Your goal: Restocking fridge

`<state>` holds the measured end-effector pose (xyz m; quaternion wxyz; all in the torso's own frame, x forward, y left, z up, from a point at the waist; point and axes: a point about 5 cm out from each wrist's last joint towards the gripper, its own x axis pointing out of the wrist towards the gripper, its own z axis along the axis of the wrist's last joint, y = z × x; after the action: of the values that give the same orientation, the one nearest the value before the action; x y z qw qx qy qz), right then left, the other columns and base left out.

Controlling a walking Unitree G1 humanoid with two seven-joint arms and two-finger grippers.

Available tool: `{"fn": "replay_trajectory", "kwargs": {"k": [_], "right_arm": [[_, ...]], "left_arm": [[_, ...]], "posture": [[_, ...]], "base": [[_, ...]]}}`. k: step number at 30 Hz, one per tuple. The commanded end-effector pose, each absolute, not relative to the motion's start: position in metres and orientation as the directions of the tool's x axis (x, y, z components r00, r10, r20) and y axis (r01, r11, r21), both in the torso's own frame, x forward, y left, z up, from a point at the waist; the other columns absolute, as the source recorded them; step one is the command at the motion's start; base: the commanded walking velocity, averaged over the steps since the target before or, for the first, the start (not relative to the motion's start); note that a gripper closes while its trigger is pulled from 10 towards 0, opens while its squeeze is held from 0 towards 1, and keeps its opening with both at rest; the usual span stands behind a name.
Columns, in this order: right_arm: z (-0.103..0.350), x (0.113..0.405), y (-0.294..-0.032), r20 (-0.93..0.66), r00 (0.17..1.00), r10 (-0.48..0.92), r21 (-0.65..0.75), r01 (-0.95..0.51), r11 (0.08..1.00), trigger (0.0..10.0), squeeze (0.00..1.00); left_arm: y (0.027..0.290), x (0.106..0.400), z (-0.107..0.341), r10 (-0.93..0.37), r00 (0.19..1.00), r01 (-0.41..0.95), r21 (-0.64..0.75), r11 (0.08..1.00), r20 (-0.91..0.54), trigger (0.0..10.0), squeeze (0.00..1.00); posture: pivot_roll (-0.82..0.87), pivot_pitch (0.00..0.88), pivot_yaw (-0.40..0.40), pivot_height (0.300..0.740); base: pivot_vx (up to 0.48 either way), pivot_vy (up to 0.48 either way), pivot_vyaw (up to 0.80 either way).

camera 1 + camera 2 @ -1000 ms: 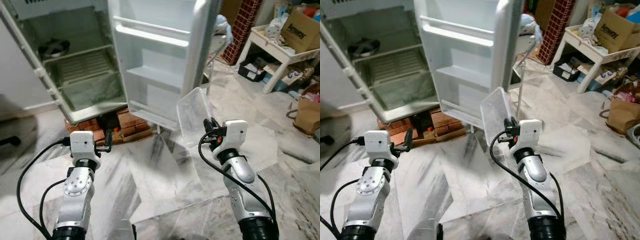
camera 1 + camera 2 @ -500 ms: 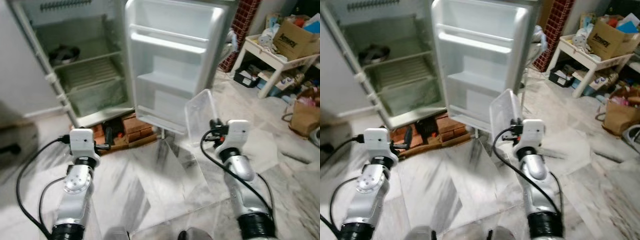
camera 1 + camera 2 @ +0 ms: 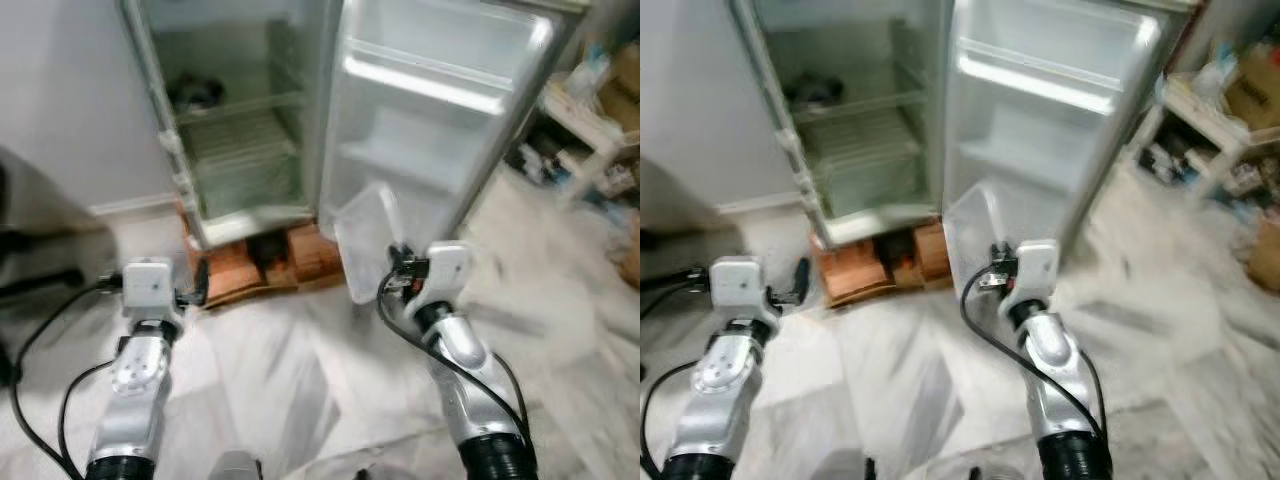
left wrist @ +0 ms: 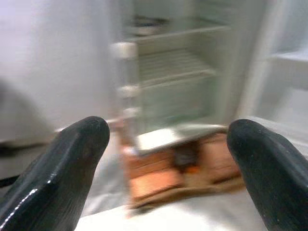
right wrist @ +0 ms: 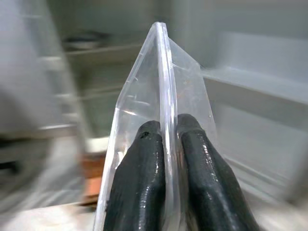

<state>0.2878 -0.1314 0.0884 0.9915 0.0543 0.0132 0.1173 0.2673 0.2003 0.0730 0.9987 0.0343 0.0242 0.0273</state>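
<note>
Right gripper pinching clear container, marble floor, open fridge on bricks

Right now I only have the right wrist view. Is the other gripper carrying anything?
Observer: No. The left gripper is open and empty, pointed at the open white fridge.
Operator: What is the fridge standing on?
Observer: Reddish-brown bricks on the grey marble floor.
Operator: Are the door shelves free?
Observer: The open white fridge door looks empty, though the picture is blurred. The clear plastic container clamped in the right gripper is in front of the door's lower part.
</note>
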Motion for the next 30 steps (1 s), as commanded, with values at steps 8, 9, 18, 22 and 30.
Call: {"fn": "replay_trajectory", "kwargs": {"k": [8,9,18,22,30], "right_arm": [[0.093,0.2894,-0.1412,0.007,0.976,0.22,0.112,-0.219,0.969,10.0,0.0],[0.0932,0.2898,-0.1419,0.007,0.976,0.217,0.108,-0.216,0.97,10.0,0.0],[0.0931,0.2908,-0.1414,0.01,0.976,0.218,0.116,-0.218,0.969,10.0,0.0],[0.0922,0.2899,-0.1405,0.01,0.975,0.222,0.123,-0.222,0.967,10.0,0.0],[0.0911,0.289,-0.1435,0.006,0.973,0.232,0.107,-0.231,0.967,10.0,0.0]], "left_arm": [[0.1874,0.266,0.0728,-0.011,0.999,0.012,0.023,1.0,-0.039,10.0,0.0],[0.1868,0.2659,0.0731,-0.016,0.999,0.016,0.019,1.0,-0.036,10.0,0.0],[0.1862,0.2668,0.0748,-0.028,0.999,0.029,0.026,0.999,-0.026,10.0,0.0],[0.1835,0.2665,0.0766,-0.032,0.999,0.032,0.023,0.999,-0.023,10.0,0.0],[0.1831,0.2677,0.0761,-0.031,0.999,0.032,0.023,0.999,-0.023,10.0,0.0]], "posture": [[0.06,0.071,-0.053,0.74],[0.06,0.07,-0.052,0.74],[0.06,0.069,-0.049,0.74],[0.06,0.068,-0.049,0.74],[0.06,0.066,-0.049,0.74]], "base": [[0.117,0.0,0.39],[0.401,0.0,0.0],[0.417,0.0,0.0],[0.461,0.0,0.0],[0.452,0.0,0.0]]}}
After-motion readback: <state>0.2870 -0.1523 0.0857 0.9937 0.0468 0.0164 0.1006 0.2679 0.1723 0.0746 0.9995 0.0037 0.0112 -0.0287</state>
